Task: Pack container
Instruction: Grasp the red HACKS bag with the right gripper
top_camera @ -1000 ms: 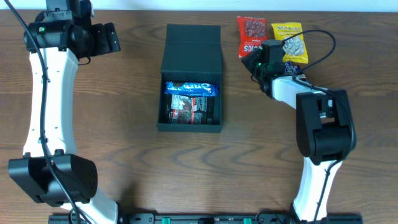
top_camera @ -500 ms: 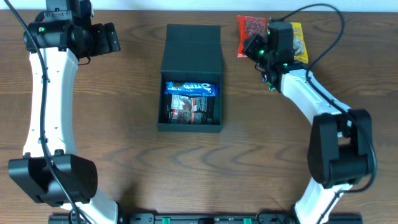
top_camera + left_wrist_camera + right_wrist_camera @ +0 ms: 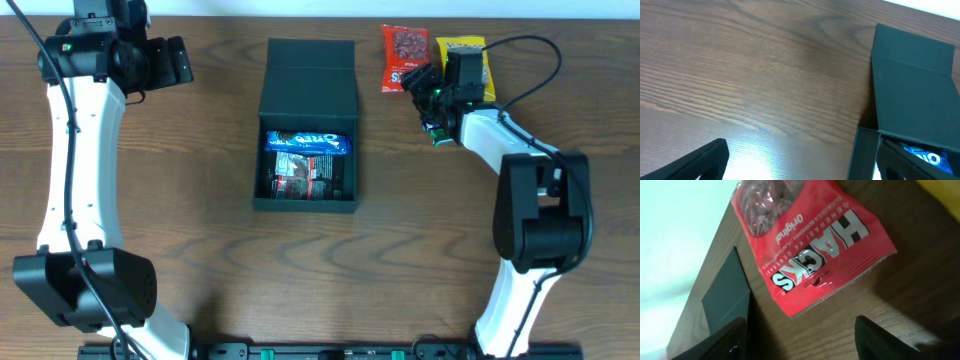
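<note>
**A:** Where does the container sit?

**B:** The container (image 3: pixel 307 190) lies flat at the middle of the table (image 3: pixel 200 220). Its flap lid (image 3: pixel 308 80) is laid open on the far side.

**A:** Anything in it?

**B:** A blue packet (image 3: pixel 307 143) lies across the far end of the tray. A dark packet (image 3: pixel 305 175) with red print touches it on the near side.

**A:** And to the right?

**B:** A red packet (image 3: pixel 404 45) lies by the far edge, right of the lid and apart from it. A yellow packet (image 3: pixel 450 47) lies just beside it on the right, partly hidden under the arm. A black cable (image 3: pixel 535 55) loops above the table there.

**A:** The right gripper?

**B:** The right gripper (image 3: pixel 800 327) is over the near end of the red packet. Its fingers are spread wide and nothing is pinched. In the wrist view the packet's edge lies just ahead of the gap.

**A:** The left one?

**B:** The left gripper (image 3: pixel 802 155) is at the far left, well apart from the container and pointing toward it. Its fingers are spread too, with bare wood between them.
</note>
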You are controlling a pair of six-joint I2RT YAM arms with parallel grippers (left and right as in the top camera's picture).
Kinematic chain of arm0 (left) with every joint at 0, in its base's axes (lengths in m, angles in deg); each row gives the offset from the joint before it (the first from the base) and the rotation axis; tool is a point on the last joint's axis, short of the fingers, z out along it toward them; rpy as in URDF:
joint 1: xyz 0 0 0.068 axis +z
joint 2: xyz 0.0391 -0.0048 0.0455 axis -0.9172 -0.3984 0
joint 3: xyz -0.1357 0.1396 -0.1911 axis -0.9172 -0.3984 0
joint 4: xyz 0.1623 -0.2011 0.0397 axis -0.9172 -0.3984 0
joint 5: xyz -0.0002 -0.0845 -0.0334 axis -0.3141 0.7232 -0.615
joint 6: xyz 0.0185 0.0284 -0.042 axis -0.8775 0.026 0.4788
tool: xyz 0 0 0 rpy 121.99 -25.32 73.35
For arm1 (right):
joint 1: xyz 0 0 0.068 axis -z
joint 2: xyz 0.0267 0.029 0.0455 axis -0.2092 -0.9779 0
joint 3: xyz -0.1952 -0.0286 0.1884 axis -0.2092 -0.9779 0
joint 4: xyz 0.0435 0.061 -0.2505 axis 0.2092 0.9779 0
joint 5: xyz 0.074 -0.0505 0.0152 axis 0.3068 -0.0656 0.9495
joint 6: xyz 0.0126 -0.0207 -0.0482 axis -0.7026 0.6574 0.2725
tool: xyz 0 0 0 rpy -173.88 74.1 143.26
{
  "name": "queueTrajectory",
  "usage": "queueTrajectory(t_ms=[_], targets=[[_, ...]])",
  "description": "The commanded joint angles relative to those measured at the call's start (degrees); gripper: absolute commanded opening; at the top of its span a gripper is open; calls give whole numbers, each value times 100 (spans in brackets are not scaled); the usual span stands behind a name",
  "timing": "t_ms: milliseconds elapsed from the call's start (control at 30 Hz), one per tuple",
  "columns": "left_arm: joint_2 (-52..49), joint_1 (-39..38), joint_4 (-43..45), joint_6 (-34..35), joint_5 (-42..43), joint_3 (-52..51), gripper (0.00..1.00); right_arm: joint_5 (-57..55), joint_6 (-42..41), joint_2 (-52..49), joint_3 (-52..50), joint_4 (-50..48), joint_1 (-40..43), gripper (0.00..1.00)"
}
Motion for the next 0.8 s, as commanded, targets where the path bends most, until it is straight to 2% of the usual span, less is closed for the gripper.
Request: queueTrajectory(t_ms=[0,400,600,633,767], targets=[[-20,9,9,-66,15,24,96,4,-291,-188,2,-70,-13,68],[-20,9,105,-68,15,24,95,-201,-660,-728,4,-798,-2,61],[-20,9,107,-68,15,24,96,-417,-1167,-1141,28,-1316,11,57],[-20,9,105,-68,15,24,95,-433,-1167,-1222,52,-1460,13,52],[-20,9,101,-68,15,24,95,-431,-1167,-1515,372,-1565,20,21]])
